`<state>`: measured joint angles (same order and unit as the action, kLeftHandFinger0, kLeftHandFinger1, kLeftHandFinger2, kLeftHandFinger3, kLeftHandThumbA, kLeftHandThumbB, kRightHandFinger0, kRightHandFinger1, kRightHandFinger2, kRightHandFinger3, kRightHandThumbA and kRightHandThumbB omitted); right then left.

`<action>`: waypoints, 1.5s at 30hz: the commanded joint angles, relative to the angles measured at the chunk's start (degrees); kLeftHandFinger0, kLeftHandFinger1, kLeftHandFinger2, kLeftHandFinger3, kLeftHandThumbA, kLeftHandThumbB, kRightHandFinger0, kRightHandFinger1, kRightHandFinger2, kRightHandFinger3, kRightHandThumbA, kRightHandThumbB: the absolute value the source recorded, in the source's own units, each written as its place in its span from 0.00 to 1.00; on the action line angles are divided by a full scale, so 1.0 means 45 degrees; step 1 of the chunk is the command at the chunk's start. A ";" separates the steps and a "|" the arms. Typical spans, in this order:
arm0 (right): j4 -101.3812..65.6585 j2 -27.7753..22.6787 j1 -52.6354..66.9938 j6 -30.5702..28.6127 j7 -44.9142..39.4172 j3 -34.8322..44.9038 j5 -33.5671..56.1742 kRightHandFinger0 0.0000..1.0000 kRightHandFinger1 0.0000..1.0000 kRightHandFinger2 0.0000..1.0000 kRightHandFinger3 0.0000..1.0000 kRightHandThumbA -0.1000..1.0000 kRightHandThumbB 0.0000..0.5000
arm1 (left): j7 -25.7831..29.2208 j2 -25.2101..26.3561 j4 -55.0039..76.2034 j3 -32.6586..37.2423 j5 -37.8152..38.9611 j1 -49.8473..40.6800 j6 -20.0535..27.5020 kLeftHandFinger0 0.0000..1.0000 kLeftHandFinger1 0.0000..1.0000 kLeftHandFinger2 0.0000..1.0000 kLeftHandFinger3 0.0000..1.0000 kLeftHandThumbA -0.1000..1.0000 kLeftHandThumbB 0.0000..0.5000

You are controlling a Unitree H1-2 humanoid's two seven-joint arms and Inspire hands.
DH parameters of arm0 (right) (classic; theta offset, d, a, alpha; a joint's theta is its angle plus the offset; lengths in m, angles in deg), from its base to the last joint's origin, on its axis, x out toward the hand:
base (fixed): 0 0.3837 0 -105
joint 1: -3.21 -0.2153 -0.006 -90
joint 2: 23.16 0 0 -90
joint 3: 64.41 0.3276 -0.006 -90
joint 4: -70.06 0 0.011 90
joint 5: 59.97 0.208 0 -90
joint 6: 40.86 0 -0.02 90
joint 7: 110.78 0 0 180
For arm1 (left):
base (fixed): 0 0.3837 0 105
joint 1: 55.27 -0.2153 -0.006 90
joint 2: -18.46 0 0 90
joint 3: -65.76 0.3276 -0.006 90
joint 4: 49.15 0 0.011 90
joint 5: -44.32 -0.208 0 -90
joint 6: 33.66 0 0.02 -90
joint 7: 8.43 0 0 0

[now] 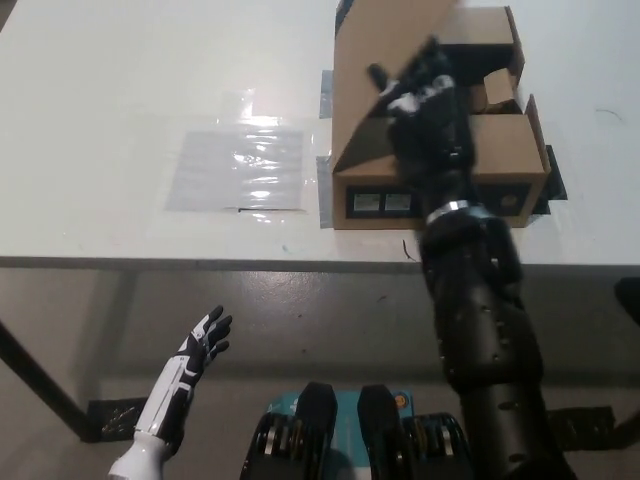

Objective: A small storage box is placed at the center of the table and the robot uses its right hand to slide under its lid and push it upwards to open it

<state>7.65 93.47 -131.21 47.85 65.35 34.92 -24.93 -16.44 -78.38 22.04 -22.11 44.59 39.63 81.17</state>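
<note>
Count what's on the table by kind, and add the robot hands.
Cardboard storage box: 1
Clear plastic sheet: 1
Robot hand: 2, the black right robot hand under the box lid, the white left robot hand open below the table edge
Total: 4
</note>
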 commanded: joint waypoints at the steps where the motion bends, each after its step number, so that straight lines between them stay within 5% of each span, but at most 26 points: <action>1: 0.0249 0.0398 -0.0998 -0.0406 -0.0074 -0.1058 -0.1696 1.00 1.00 1.00 1.00 1.00 0.64 | -0.0306 0.0160 0.0070 0.0031 0.0195 0.0257 0.0466 1.00 1.00 1.00 1.00 1.00 1.00; 8: 0.0369 0.0405 -0.1041 -0.0469 -0.0103 -0.1249 -0.1913 1.00 1.00 1.00 1.00 1.00 0.64 | -0.0332 0.0141 0.0078 0.0003 0.0201 0.0249 0.0466 1.00 1.00 1.00 1.00 1.00 1.00; 12: 0.1952 0.0570 -0.1126 -0.0649 -0.0683 -0.3205 -0.3827 1.00 1.00 1.00 1.00 1.00 0.64 | -0.0230 0.0147 0.0165 0.0012 0.0021 0.0319 0.0466 1.00 1.00 1.00 1.00 1.00 1.00; 16: 0.3074 0.0370 -0.1390 -0.1004 -0.0750 -0.3846 -0.4389 1.00 1.00 1.00 1.00 1.00 0.76 | -0.0109 0.0177 0.0176 0.0052 -0.0184 0.0326 0.0466 1.00 1.00 1.00 1.00 1.00 1.00; 32: 0.5977 -0.0162 -0.1974 -0.1448 -0.0790 -0.4794 -0.6324 1.00 1.00 1.00 1.00 1.00 0.71 | -0.0085 0.0278 0.0173 0.0118 -0.0466 0.0560 0.0466 1.00 1.00 1.00 1.00 1.00 1.00; 35: 0.4349 -0.0258 -0.1773 -0.1088 -0.0715 -0.4566 -0.6243 1.00 1.00 1.00 1.00 1.00 0.67 | -0.0079 0.0283 0.0254 0.0110 -0.0508 0.0498 0.0466 1.00 1.00 1.00 1.00 1.00 1.00; 38: 0.1519 -0.0377 -0.1767 -0.0581 -0.0641 -0.4170 -0.5915 1.00 1.00 1.00 1.00 1.00 0.78 | -0.0174 0.0286 0.0198 0.0139 -0.0458 0.0563 0.0466 1.00 1.00 1.00 1.00 1.00 1.00; 41: -0.2542 -0.0568 -0.2337 0.0635 -0.0528 -0.3504 -0.5009 1.00 1.00 1.00 1.00 1.00 0.68 | -0.0100 0.0319 0.0224 0.0198 -0.0675 0.0555 0.0466 1.00 1.00 1.00 1.00 1.00 1.00; 45: -0.6353 -0.1276 -0.4133 0.1806 -0.0050 -0.2450 -0.3881 1.00 1.00 1.00 1.00 1.00 0.78 | -0.0153 0.0254 0.0057 0.0138 -0.0474 0.0598 0.0466 1.00 1.00 1.00 1.00 1.00 1.00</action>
<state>11.84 90.70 -137.07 45.47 62.89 16.00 -50.91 -17.20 -78.06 21.91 -21.70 42.59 40.78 81.05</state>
